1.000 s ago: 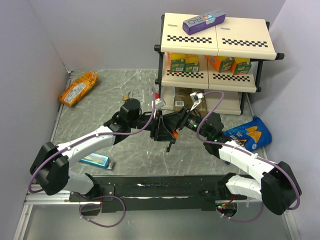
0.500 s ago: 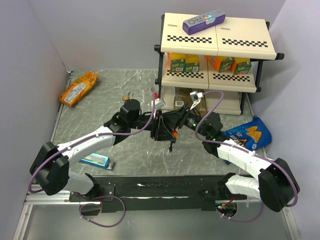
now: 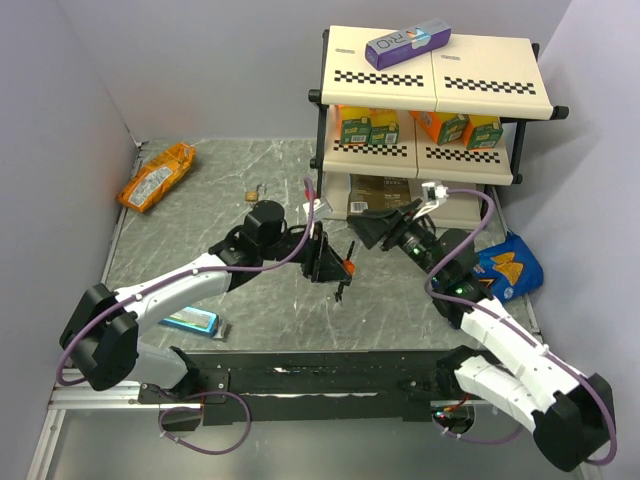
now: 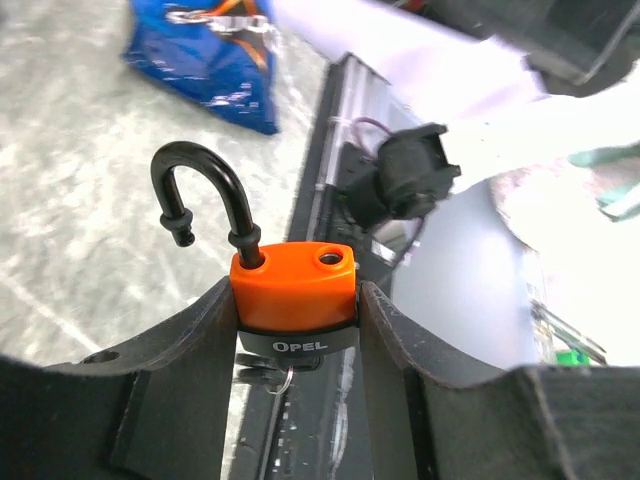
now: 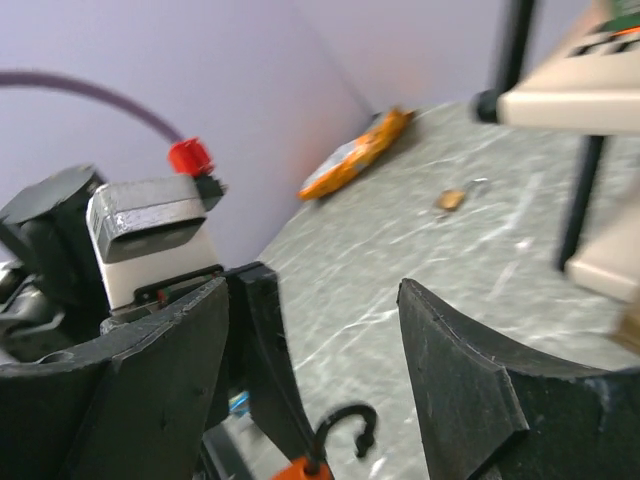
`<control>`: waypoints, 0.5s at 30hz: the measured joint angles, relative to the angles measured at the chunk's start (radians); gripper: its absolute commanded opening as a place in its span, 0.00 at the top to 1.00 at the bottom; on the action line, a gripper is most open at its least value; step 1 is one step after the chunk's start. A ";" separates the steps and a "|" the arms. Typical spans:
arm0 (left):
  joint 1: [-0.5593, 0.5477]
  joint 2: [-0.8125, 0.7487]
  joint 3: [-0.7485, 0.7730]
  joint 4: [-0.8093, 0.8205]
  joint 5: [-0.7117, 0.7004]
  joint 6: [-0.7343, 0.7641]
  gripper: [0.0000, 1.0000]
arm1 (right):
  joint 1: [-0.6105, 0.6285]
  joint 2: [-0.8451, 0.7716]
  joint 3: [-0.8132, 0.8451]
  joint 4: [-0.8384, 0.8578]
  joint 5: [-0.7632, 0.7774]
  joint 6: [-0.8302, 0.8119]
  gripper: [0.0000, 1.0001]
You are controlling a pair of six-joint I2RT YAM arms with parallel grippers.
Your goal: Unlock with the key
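My left gripper is shut on the orange-red padlock, squeezing its body between both fingers. The black shackle stands swung out, its free end clear of the hole in the body. The key, with black heads on a thin ring, hangs from the padlock's underside. In the top view the padlock is held above the table's middle, with the key dangling below it. My right gripper is open, empty and off to the right of it. The right wrist view shows its jaws wide, with the shackle low between them.
A three-tier shelf rack with juice cartons stands at the back right, a purple box on top. A blue chip bag lies right, an orange snack bag back left, a brass padlock behind, a blue packet near left.
My right gripper has let go, opened wider and drawn back to the right, away from the padlock. The left gripper keeps holding the padlock in place.
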 measured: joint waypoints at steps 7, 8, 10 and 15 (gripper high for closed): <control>0.064 0.009 0.046 -0.178 -0.198 0.053 0.99 | -0.036 -0.096 0.000 -0.153 0.108 -0.051 0.25; 0.086 0.018 0.060 -0.201 -0.233 0.062 0.99 | -0.037 -0.109 0.000 -0.173 0.121 -0.060 0.25; 0.133 0.060 0.126 -0.287 -0.324 0.086 0.99 | -0.039 -0.132 0.000 -0.203 0.143 -0.074 0.25; 0.240 0.178 0.227 -0.426 -0.495 0.135 0.99 | -0.039 -0.176 0.000 -0.253 0.176 -0.103 0.25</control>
